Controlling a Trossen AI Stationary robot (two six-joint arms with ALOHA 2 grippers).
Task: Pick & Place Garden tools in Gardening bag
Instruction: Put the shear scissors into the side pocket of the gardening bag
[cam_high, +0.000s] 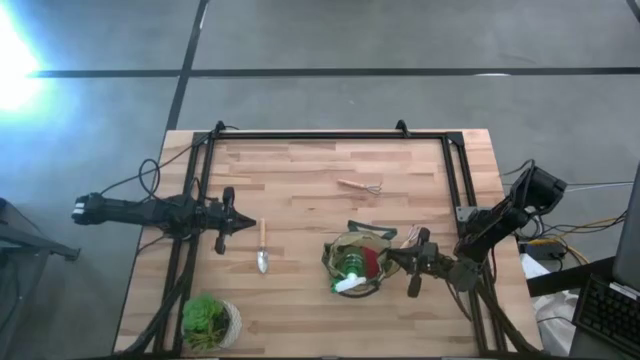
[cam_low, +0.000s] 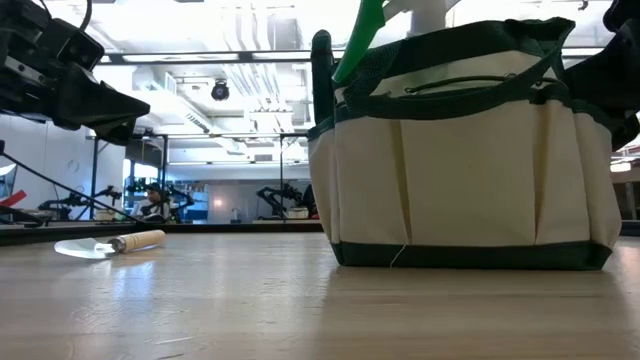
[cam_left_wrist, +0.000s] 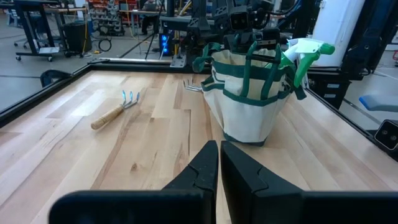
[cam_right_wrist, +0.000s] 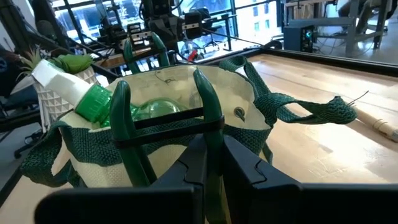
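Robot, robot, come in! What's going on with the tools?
Both grippers shut, left empty, right on the bag's green strap. Spray bottle in gardening bag. Trowel and rake fork on table. Nothing blocking.

High view looks straight down on the whole table (cam_high: 300, 180). Low view sits at tabletop level, close against the gardening bag (cam_low: 470, 150). Both wrist views face that bag (cam_left_wrist: 249, 93) (cam_right_wrist: 168, 124) from opposite sides, the right nearer.

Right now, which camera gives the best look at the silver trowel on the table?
The high view: the trowel lies in full outline, alone on bare wood near the left gripper. The low view shows it edge-on, small and far off. Neither wrist view shows it.
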